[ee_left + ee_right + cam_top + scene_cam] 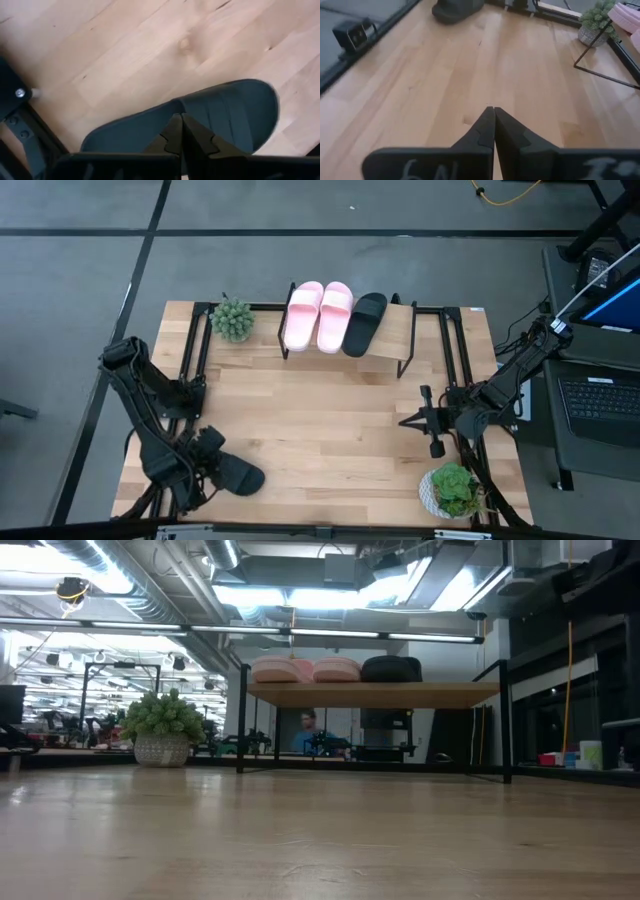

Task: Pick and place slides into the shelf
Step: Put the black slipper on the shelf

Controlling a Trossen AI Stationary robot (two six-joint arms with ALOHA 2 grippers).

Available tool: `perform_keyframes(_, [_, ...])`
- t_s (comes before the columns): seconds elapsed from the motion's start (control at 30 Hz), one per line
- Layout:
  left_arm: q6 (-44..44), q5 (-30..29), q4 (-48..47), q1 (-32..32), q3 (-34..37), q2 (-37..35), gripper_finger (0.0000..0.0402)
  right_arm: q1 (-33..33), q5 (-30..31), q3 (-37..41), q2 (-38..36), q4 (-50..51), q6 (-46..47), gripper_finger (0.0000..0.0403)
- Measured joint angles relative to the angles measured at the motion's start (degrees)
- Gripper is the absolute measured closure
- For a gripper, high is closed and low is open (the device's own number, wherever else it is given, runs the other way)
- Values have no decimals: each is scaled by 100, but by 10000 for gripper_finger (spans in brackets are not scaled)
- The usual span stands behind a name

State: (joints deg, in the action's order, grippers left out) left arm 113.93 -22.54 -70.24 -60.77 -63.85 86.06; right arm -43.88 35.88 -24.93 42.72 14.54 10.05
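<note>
Two pale pink slides and one black slide lie side by side on the shelf at the table's far middle; the low view shows them on its plank. A second black slide lies flat on the table near the near left corner, sole down. My left gripper is shut right over it, its tips over the strap's edge. My right gripper is shut and waits above bare table at the right. My left gripper stands shut over the black slide on the table, coming from above with its fingertips over the edge of the strap where it meets the footbed. Whether the tips touch the slide I cannot tell.
A small potted plant stands left of the shelf at the far edge, another plant at the near right corner. Black frame rails run along the table's sides. Bare wood lies between the arms and the shelf.
</note>
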Motion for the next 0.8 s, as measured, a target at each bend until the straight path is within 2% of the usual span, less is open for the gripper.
perform_keyframes(0.23, [-39, 7, -30, 0, 15, 0, 396, 0, 2, 0, 0, -470, 11, 393])
perform_keyframes(0.63, [-356, 83, -51, 0, 13, 0, 397, 0, 2, 0, 0, -555, 14, 393])
perform_keyframes(0.8, [14, 80, -112, 13, 13, 0, 394, 0, 2, 0, 0, -554, 10, 393])
